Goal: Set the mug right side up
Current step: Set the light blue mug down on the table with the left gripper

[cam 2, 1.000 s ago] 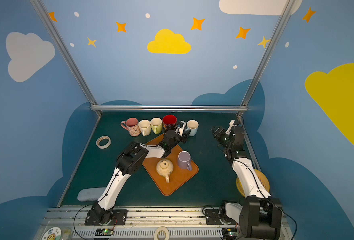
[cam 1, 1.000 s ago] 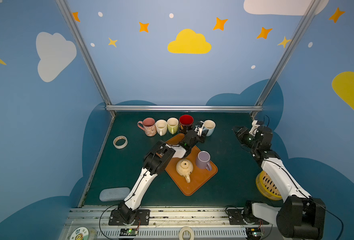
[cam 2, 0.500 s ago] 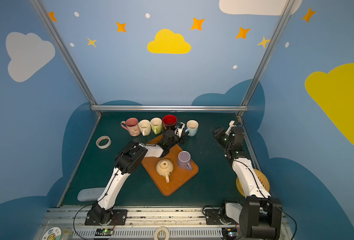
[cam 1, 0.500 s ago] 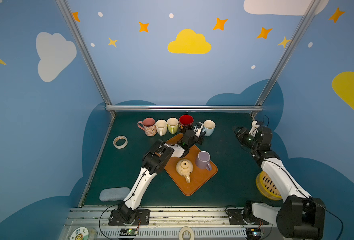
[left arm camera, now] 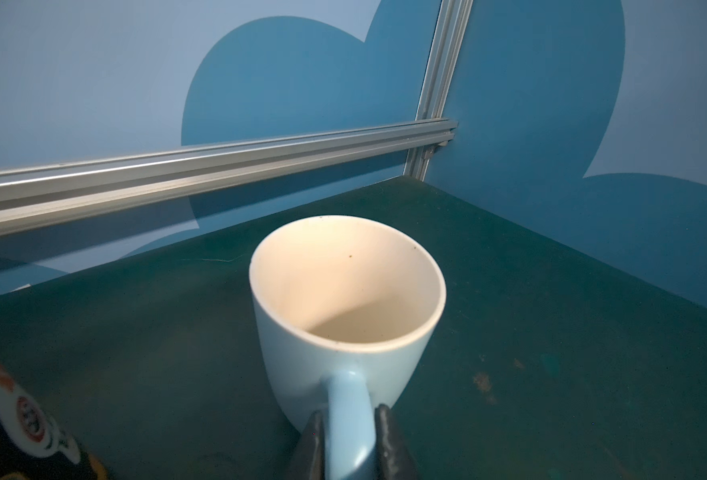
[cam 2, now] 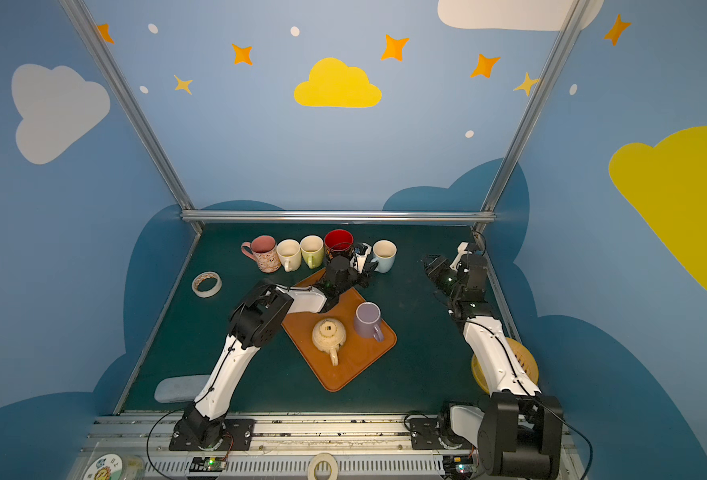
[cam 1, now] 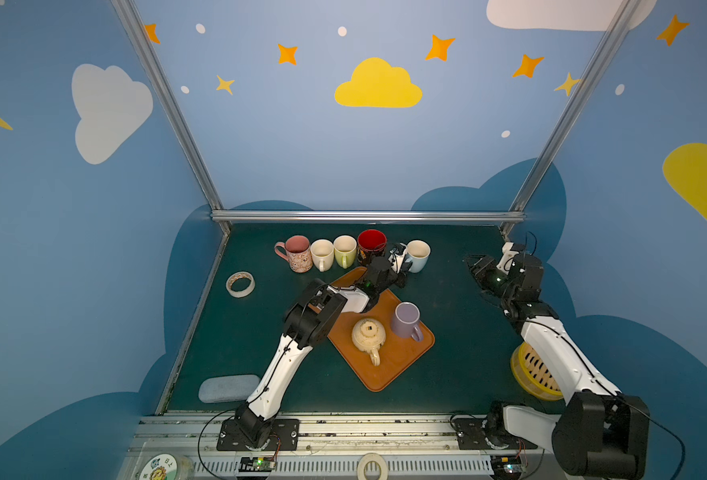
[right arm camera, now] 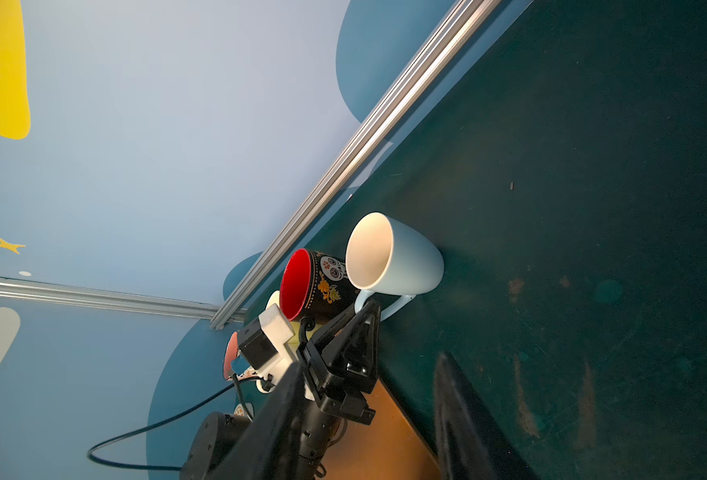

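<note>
Pinching the handle of the light blue mug (left arm camera: 345, 357), the left gripper (left arm camera: 348, 424) has one dark finger pressed against each side of it. Only the wrist views show this contact, since in both top views the gripper's body covers the handle. The right wrist view alone gives the mug's side profile, tapering toward its base. It also shows the skull-and-flower print on the black mug (right arm camera: 331, 286) just beside it.

The top views show the orange tray (cam 1: 385, 374), which holds a purple mug (cam 1: 406, 318) and a cream rounded vessel (cam 1: 368, 334). I cannot tell whether the purple mug's mouth or base faces up.

Beyond the tray's far edge stand a pink mug (cam 1: 298, 253), a cream mug (cam 1: 322, 253), a pale green mug (cam 1: 344, 251) and the red-lined black one, all mouth up. Nothing shows inside any of them.

The light blue mug stands upright on the green table (cam 1: 460, 332), just beyond the tray's far corner. Its interior is off-white, lightly speckled and empty.

The right gripper (cam 1: 475, 266) hangs well apart from the tray with its fingers spread and nothing between them. A yellow basket (cam 1: 530, 374) sits partly behind that arm, its contents unclear.
</note>
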Robot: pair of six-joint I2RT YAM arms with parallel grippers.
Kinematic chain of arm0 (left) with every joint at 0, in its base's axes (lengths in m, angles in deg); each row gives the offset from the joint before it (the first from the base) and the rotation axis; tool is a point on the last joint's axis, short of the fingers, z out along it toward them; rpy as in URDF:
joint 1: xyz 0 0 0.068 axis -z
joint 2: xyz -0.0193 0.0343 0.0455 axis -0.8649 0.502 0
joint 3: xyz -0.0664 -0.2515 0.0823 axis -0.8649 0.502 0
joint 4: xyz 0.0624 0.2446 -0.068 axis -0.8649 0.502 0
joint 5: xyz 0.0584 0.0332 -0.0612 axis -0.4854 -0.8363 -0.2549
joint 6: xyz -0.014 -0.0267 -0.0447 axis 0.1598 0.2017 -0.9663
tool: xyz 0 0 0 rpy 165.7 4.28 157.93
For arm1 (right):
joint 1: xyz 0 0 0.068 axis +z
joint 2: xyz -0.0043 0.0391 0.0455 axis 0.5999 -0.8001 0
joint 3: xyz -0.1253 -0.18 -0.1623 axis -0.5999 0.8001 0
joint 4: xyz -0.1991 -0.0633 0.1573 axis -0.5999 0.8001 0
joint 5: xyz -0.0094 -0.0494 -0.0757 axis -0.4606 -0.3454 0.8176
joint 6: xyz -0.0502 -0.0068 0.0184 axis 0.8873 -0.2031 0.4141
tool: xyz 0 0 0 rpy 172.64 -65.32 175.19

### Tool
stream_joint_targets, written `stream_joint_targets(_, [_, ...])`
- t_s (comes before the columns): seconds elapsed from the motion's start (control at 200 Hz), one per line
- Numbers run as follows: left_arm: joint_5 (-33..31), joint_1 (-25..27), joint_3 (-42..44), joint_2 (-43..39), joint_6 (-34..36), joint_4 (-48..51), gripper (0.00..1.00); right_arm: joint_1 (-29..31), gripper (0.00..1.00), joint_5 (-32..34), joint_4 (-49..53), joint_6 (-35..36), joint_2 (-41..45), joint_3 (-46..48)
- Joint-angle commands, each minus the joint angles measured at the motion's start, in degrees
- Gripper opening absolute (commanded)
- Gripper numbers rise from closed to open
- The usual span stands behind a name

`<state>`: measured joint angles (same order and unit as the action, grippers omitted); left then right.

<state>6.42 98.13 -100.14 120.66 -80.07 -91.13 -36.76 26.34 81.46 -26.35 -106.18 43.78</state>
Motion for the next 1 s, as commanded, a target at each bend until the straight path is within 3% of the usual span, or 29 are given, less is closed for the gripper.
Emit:
stream_joint_targets(0.0, [0.5, -0.3, -1.2, -1.5, 0.3, 0.3, 0.2, 0.1, 0.45, 0.0, -0.8, 0.5, 0.9, 0.6])
stream_joint_targets(0.12, [-0.1, -0.3, -2.4, -1.0, 0.3, 1.1, 0.2, 0.1, 0.45, -0.1, -0.9, 0.5, 1.0, 0.7])
stream_joint_targets(0.32, [-0.6, -0.3, -2.2, -1.7, 1.3, 1.6, 0.04, 0.0, 0.45, 0.1, -0.6, 0.8, 1.5, 0.7])
stream_joint_targets(0.991, [-14.8, 0.8, 7.5, -9.4, 7.4, 1.4, 0.03, 0.2, 0.45, -1.0, -1.8, 0.0, 0.7, 0.6])
